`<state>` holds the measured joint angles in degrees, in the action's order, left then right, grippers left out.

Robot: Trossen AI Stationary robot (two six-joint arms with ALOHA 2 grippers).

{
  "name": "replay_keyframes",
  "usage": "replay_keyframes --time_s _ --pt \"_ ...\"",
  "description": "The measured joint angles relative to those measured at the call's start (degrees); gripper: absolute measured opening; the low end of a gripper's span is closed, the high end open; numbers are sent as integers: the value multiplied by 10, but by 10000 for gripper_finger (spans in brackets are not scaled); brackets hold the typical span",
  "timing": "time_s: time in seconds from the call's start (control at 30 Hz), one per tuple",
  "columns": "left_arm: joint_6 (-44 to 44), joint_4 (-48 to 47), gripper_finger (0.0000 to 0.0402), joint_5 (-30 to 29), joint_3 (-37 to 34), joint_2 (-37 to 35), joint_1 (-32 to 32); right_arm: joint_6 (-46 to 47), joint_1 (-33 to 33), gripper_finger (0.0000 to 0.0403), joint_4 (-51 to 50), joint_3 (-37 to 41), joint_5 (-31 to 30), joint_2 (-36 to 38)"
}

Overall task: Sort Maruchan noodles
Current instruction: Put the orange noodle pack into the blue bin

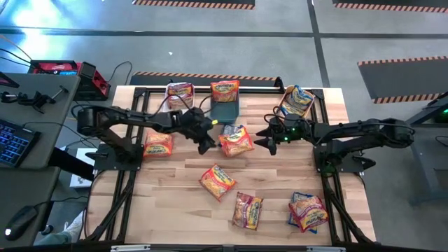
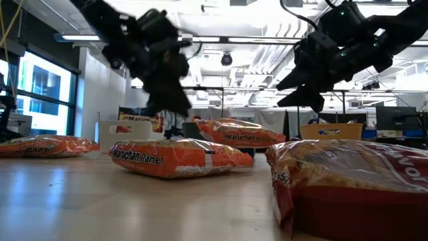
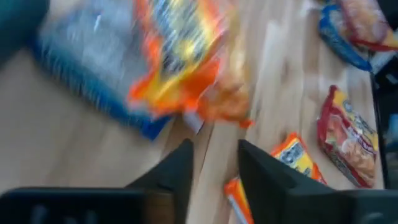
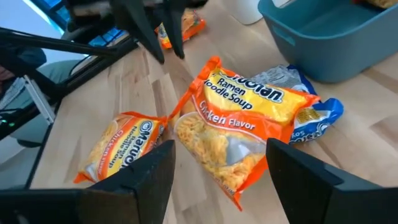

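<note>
step: between picks | left tool and right tool spread, empty | next: grasp orange packet, table centre, 12 o'clock of the lower packets

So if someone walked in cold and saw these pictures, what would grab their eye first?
Probably the two dark arms meeting above the table's middle, the left claw and right claw both open and empty on either side of an orange noodle packet that lies across a blue one. Next, the bright packets scattered over the wooden table, with a teal bin at its far edge.

The blue packet lies mostly hidden under the orange packet.
</note>
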<state>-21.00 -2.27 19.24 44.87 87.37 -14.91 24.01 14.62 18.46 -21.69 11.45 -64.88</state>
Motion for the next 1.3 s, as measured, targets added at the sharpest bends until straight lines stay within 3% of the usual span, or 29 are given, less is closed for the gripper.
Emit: replay_keyframes --time_s 0.17,0.33,0.5,0.73,0.9,1.13,1.3 --pt "-139 153 194 -5 -66 4 -3 -16 0 236 -1 0 -10 0" --pt "-242 305 222 -37 -113 14 -17 -36 0 236 -2 0 -22 0" --pt "-294 324 224 -26 -122 62 -29 -53 0 236 -2 0 -25 0" --pt "-343 464 221 -10 -117 134 -34 -61 0 236 -3 0 -41 0" --pt "-335 466 221 -4 -98 171 -40 -65 0 236 -4 0 -43 0" --pt "-299 503 220 77 -54 205 -37 -65 0 236 -4 0 -50 0" --pt "-285 500 193 92 -42 218 -40 -66 0 236 -4 0 -54 0"
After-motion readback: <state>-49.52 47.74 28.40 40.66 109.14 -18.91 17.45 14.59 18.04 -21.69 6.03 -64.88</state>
